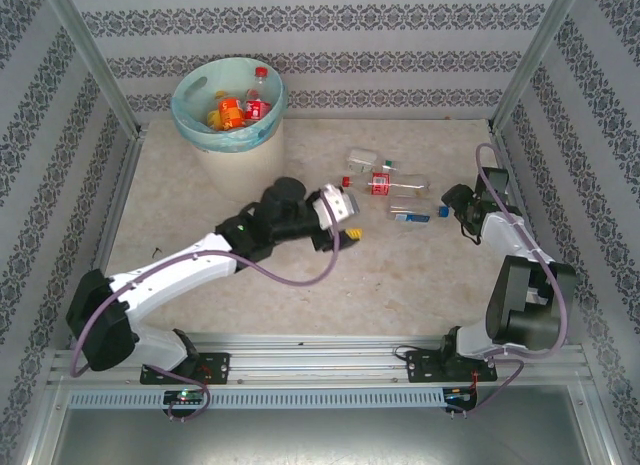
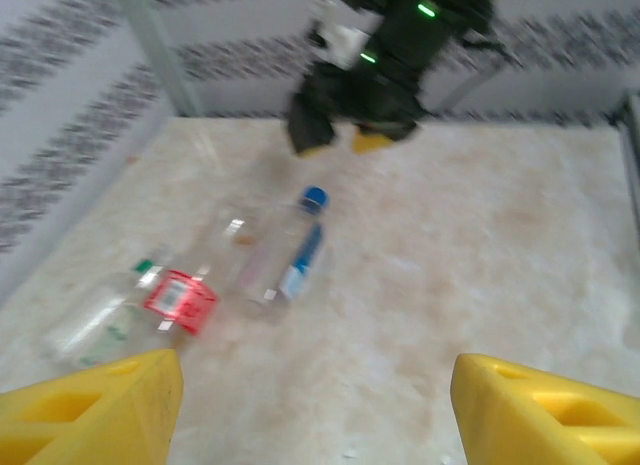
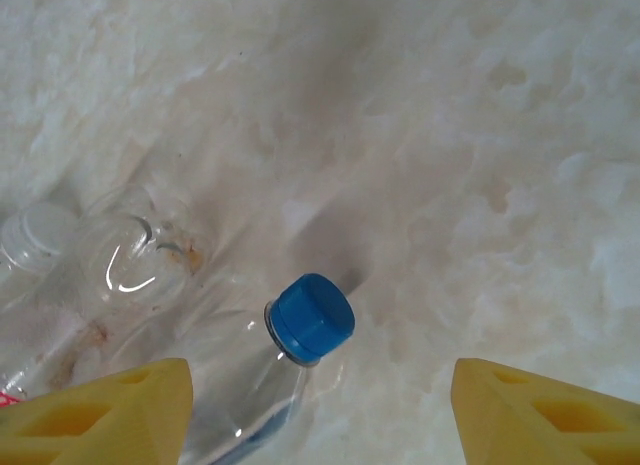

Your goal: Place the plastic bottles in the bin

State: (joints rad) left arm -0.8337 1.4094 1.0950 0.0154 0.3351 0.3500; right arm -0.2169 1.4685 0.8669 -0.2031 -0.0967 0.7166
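Overhead view, my left arm, lower left to centre: white shell links, black joint housings, a silver-white collar at the wrist. Small green lamp on one black block. Purple-grey cable runs along it. My right arm, lower right: black blocks, white forearm, the same kind of cable. My left fingers and right fingers: yellow wedge pads with moulded recesses, in the lower corners of each wrist frame.

The bench looks like matt, mottled cream stone. The blue-capped bottle is clear glossy plastic, its cap smooth. The bin wears a thin crinkled plastic liner. Near-edge rails are brushed metal.
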